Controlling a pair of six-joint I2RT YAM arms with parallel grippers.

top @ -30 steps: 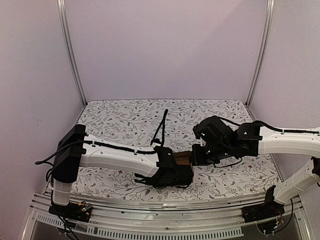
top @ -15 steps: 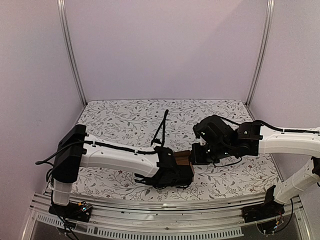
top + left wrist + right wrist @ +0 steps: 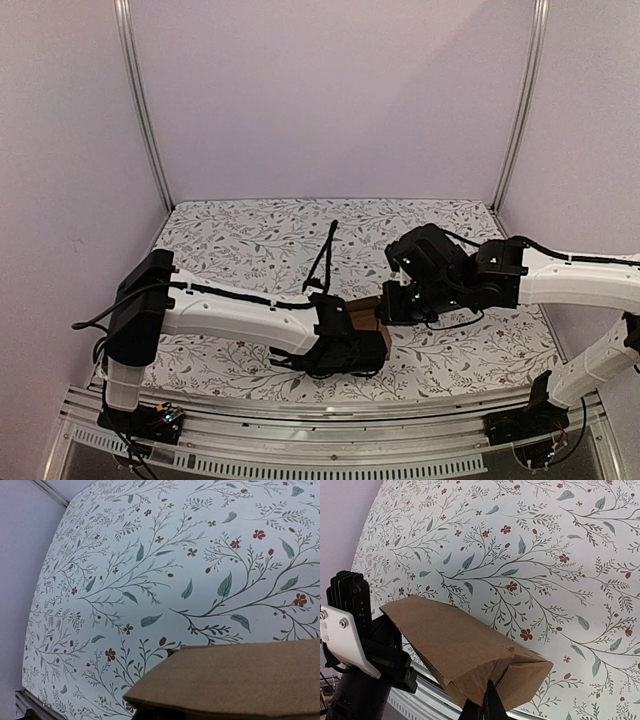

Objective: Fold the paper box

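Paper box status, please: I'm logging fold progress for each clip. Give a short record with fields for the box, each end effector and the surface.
object: paper box, plain brown cardboard, partly folded into a slim shape
position: between both arms, near the front edge of the table
left end effector: shut, at the box's left end; grip itself hidden
right end effector: shut on the paper box, pinching its end
surface: floral-patterned cover, nothing else seen on it

Paper box (image 3: 367, 318) centre-low of top view, btwn left gripper (image 3: 372, 345) below & right gripper (image 3: 390, 310) at its right.
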